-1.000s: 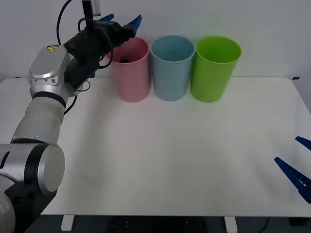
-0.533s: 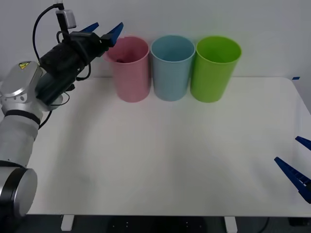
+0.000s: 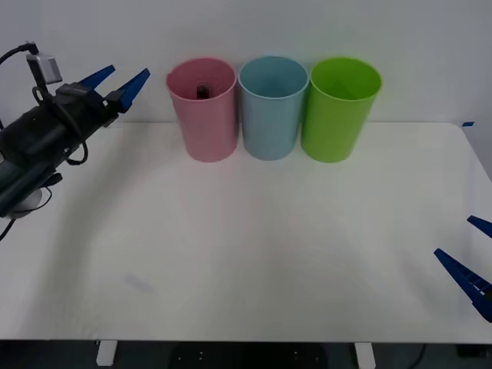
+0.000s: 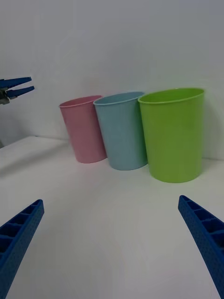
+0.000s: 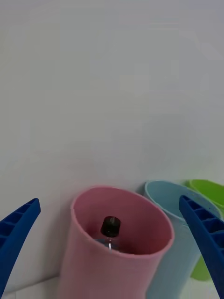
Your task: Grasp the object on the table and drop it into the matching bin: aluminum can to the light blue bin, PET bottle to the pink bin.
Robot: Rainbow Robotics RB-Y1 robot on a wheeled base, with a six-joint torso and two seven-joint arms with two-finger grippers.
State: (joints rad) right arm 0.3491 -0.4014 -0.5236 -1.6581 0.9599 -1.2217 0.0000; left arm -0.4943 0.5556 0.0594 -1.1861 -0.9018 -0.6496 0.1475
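PET bottle (image 5: pixel 110 232) sits inside the pink bin (image 3: pixel 203 110), cap up, at the back of the table (image 3: pixel 254 254) beside the light blue bin (image 3: pixel 272 106). Left gripper (image 3: pixel 112 81) is in the air left of the pink bin, fingers wide, empty. Right gripper (image 3: pixel 470 263) in the air at the table's right edge, also spread.

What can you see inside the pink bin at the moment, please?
Inside the pink bin stands the PET bottle: its black cap and clear shoulder show; the bin's wall hides its lower body.
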